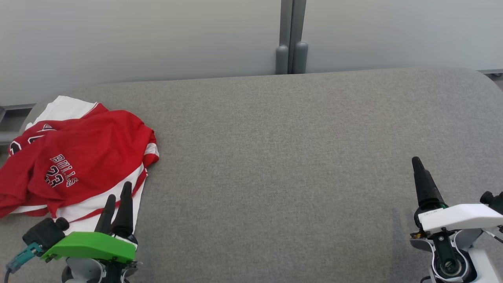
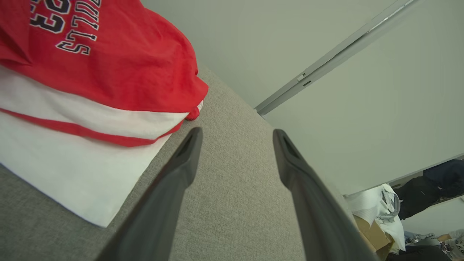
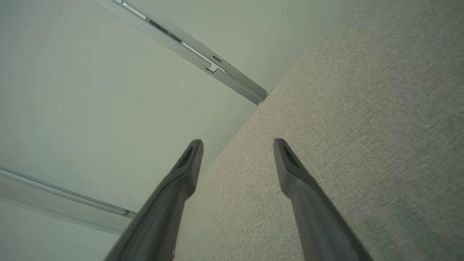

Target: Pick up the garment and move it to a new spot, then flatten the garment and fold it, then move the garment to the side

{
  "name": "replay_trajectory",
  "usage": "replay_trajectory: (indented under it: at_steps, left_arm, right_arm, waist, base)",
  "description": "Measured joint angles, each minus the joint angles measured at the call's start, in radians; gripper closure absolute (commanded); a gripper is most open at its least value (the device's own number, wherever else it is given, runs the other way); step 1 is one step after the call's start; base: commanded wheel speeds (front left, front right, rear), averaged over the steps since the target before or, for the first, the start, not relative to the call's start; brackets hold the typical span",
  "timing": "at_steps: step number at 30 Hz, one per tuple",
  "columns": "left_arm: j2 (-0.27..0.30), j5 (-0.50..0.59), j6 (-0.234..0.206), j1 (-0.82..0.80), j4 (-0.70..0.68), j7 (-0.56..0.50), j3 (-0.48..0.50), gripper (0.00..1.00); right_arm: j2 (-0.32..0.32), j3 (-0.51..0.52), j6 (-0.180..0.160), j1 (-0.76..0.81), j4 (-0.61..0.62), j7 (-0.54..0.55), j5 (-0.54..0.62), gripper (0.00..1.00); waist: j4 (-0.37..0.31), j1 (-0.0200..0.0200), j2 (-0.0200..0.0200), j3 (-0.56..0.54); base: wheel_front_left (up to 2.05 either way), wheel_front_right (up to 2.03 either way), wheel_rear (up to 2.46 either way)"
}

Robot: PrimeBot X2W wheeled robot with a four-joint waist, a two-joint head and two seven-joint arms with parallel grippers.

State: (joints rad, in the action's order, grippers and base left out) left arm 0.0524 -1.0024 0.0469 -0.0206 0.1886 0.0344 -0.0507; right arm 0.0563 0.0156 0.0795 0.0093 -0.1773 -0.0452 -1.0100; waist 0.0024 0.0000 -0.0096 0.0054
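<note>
A red and white garment (image 1: 78, 157) lies crumpled on the left end of the grey fabric-covered bench (image 1: 275, 157). Its red body is bunched on top, with white panels and a red stripe showing along the near and far edges. Dark-outlined lettering reading "BULLS" over "23" faces up on the red cloth. The garment's left part runs to the left edge of the head view.

The left fingers (image 1: 125, 208) hang at the near left, just beside the garment's near right corner. In the head view their tips overlap the white hem. In the left wrist view the left fingers (image 2: 181, 170) are spread wide with only bare bench (image 2: 232, 203) between them. The garment (image 2: 108, 65) sits just to their left, its white hem close to one fingertip. Whether that tip touches the cloth cannot be told. They hold nothing.

The right fingers (image 1: 424, 184) are at the near right, well apart from the garment, above bare bench. In the right wrist view the right fingers (image 3: 290, 170) are also spread wide and hold nothing, with the bench (image 3: 362, 127) edge and a pale wall (image 3: 90, 90) beyond them.

The pale wall (image 1: 157, 35) stands along the bench's far side, split by a grey post (image 1: 290, 39).
</note>
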Motion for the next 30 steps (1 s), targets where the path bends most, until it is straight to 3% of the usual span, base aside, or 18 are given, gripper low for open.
replay_trajectory:
  at_steps: [8,30]
  left_arm:
    - [0.005,0.148,-0.022,0.001,-0.029,0.030,-0.017,0.00]
    - [0.019,0.433,-0.070,0.021,-0.074,0.102,-0.062,0.00]
  right_arm:
    - [0.001,-0.024,-0.020,0.014,0.015,-0.031,0.137,0.00]
    - [0.004,-0.070,-0.048,0.023,0.063,-0.095,0.445,0.00]
  waist:
    - [0.000,0.0000,0.0000,0.003]
    - [0.001,0.0000,0.0000,0.002]
  base:
    - [0.00,0.00,0.00]
    - [0.00,0.00,0.00]
